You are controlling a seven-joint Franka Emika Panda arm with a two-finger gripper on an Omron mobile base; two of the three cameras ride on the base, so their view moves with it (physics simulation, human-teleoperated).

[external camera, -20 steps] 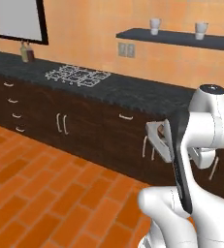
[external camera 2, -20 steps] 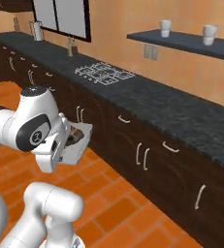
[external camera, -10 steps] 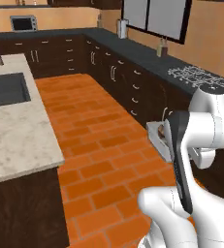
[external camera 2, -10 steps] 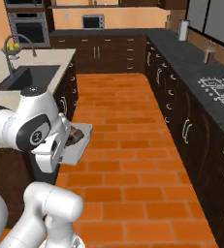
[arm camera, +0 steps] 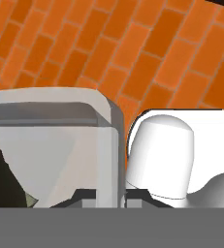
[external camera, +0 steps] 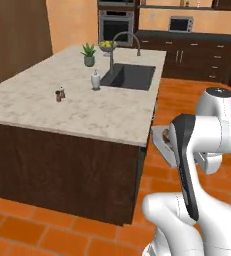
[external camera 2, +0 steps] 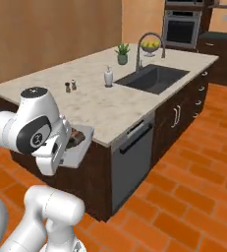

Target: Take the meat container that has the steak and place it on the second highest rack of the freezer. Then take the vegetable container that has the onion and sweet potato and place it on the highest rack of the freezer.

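While carried close against the white arm, held out level at about counter height: the meat container (external camera 2: pixel 78 147), a shallow pale-grey tray, with the steak (external camera 2: pixel 76 138) lying inside as a small dark brown lump, smaller than the tray; kept flat, presumably so the meat stays put during the drive to the freezer; tucked near the robot's body, likely to keep clear of cabinets on the way; seen from the left base camera as a grey edge with a dark patch poking out from behind the forearm (external camera: pixel 162 141); seen from the hand camera as a pale rim and wall (arm camera: pixel 60 116) close under the lens, dark meat at the lower left corner.

Gripper (arm camera: pixel 110 196) pinched nearly shut on the tray's rim, its dark tips barely showing on either side of the thin wall; nothing else touched.

Beyond it, orange brick floor (arm camera: pixel 147 53) below; just beside the tray, a stone-topped island (external camera 2: pixel 93 106) with a dark sink (external camera 2: pixel 152 78) and curved tap (external camera 2: pixel 147 42), a soap bottle (external camera 2: pixel 108 77), two small shakers (external camera 2: pixel 70 86), a potted plant (external camera 2: pixel 122 53); built-in oven (external camera 2: pixel 183 27) on the far wall.
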